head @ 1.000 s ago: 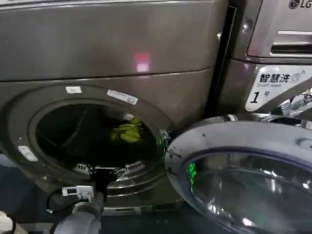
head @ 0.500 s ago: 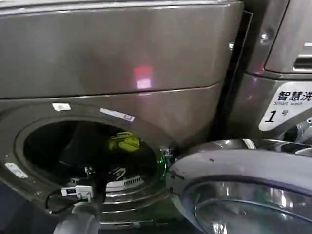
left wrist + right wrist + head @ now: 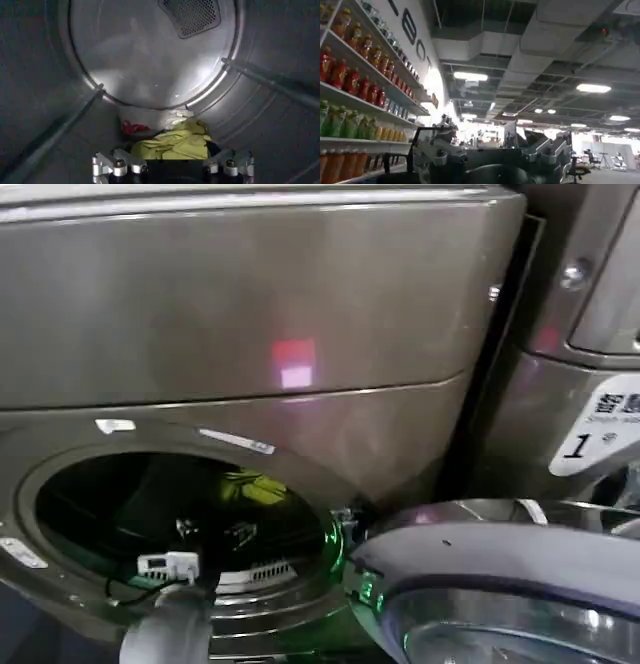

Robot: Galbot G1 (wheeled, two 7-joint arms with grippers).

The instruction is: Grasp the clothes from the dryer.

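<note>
**Left arm inside drum**

Dryer [image 3: 300, 334] door [image 3: 500, 584] swung open. Left arm reaching in through porthole, left gripper [image 3: 172, 165] spread wide, just short of clothes [image 3: 175, 142] on drum floor at back. Right gripper [image 3: 495, 155] aimed ceilingward, fingers wide open.

— What sort of place is this?
— A shop or show floor, probably. Stocked shelves of bottled drinks [image 3: 355, 75], open ceiling ducts [image 3: 485, 47] with strip lights [image 3: 470, 76].
— And the machines?
— A front-loading dryer [image 3: 250, 324] beside a washer.
</note>
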